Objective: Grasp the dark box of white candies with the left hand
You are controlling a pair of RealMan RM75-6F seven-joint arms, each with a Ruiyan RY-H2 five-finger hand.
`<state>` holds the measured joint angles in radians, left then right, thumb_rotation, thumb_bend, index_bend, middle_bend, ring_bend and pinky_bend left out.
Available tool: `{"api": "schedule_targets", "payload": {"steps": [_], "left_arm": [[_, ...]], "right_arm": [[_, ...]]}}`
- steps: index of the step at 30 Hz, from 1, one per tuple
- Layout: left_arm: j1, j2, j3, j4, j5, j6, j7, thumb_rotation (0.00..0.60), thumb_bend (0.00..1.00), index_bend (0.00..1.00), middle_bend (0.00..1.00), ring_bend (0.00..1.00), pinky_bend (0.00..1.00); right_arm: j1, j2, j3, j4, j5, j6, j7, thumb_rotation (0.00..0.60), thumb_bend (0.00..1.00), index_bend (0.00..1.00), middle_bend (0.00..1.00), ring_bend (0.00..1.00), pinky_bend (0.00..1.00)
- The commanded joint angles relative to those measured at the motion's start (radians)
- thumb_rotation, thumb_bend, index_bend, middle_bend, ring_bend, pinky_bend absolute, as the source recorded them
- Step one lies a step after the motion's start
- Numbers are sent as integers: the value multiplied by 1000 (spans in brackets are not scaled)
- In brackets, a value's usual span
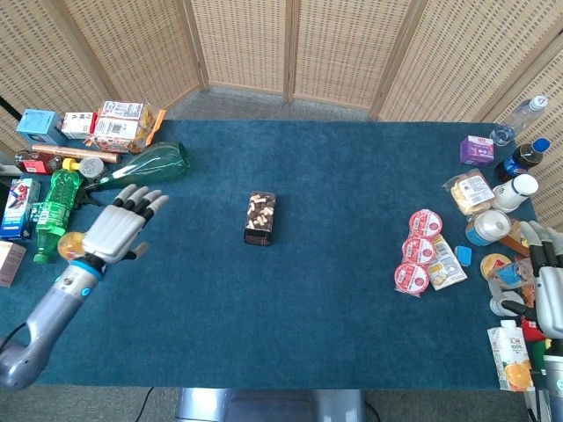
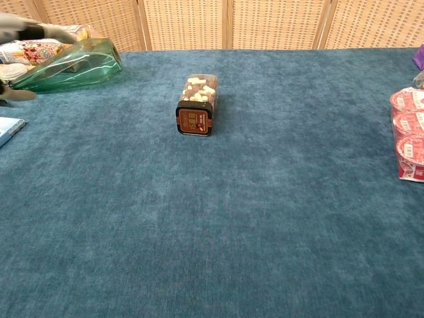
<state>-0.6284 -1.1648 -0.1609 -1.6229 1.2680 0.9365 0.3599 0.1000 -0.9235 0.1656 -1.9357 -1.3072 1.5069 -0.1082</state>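
Observation:
The dark box of white candies (image 1: 260, 217) lies on its side in the middle of the blue table; the chest view shows the dark box (image 2: 197, 105) with its brown label end facing me. My left hand (image 1: 120, 230) hovers over the table's left part, well left of the box, fingers spread and holding nothing. Only the blurred fingertips (image 2: 23, 28) of that hand show at the top left of the chest view. My right hand (image 1: 547, 281) is at the far right edge, partly cut off, fingers extended and apart, empty.
A green glass bottle (image 1: 145, 165) lies on its side behind my left hand. Snack boxes and a green plastic bottle (image 1: 54, 200) crowd the left edge. Round red-lidded cups (image 1: 418, 249), drinks and packets stand at the right.

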Motion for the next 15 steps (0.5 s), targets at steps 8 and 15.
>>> {"api": "schedule_targets", "payload": {"steps": [8, 15], "left_arm": [[-141, -278, -29, 238, 28, -17, 69, 600, 316, 0, 0, 0, 0], [-204, -367, -47, 294, 6, -42, 98, 600, 301, 0, 0, 0, 0]], "right_arm": [[-17, 15, -4, -5, -5, 10, 19, 510, 324, 0, 0, 0, 0], [-24, 21, -7, -4, -14, 12, 38, 508, 322, 0, 0, 0, 0]]}}
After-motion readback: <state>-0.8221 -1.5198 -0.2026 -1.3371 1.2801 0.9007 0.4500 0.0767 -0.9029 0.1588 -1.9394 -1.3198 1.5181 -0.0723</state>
